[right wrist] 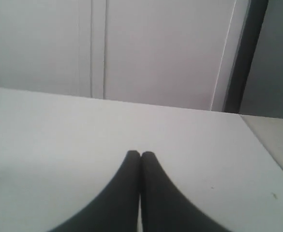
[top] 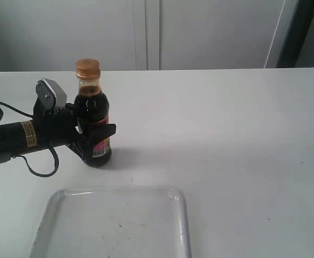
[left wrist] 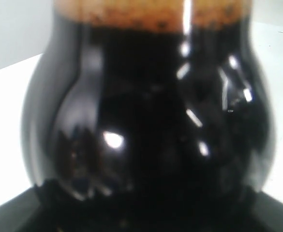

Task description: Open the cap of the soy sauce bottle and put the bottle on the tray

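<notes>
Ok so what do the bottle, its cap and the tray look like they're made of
The soy sauce bottle looks like clear glossy glass or hard plastic: sharp highlights, dark liquid showing through. The cap looks like ribbed golden-orange plastic, fairly matte. The tray looks like clear, colourless plastic, with the table showing plainly through its base and low rim.

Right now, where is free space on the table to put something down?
The table is bare right of the soy sauce bottle, up to the far wall. The tray is empty. It is crowded only around the left gripper holding the bottle.
</notes>
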Motion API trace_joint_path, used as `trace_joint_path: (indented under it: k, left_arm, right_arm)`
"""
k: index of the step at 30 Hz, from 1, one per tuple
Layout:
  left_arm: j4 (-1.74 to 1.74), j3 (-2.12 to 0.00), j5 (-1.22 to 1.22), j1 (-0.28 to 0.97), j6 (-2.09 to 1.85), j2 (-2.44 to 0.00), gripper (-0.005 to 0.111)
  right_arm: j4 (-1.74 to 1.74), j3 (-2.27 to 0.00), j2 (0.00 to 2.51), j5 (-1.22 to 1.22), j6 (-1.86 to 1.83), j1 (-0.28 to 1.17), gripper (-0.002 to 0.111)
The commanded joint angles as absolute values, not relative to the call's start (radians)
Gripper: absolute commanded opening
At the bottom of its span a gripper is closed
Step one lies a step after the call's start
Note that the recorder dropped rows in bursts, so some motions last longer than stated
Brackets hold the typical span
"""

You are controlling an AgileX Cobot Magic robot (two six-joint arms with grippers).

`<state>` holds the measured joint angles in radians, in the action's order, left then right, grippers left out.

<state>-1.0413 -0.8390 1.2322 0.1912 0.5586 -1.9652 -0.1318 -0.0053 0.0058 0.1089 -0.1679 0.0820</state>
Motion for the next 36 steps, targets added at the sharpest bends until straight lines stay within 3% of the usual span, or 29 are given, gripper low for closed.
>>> trace_joint_path:
  k: [1,17,36]
  left_arm:
    - [-1.063,-0.839,1.221,0.194,0.553,-1.966,0.000]
    - [-1.063,-0.839,1.221,0.194,0.553,-1.966,0.000]
    - [-1.070,-0.839,1.221,0.194,0.549,-1.966,0.000]
  right_arm:
    - [-0.238,0.000,0.000,0.042,-0.175,0.081,0.000]
    - [-0.242,-0.051,0.000,-0.157,-0.082,0.081,0.000]
    - [-0.111,-0.474,0.477,-0.181,-0.139,0.081,0.000]
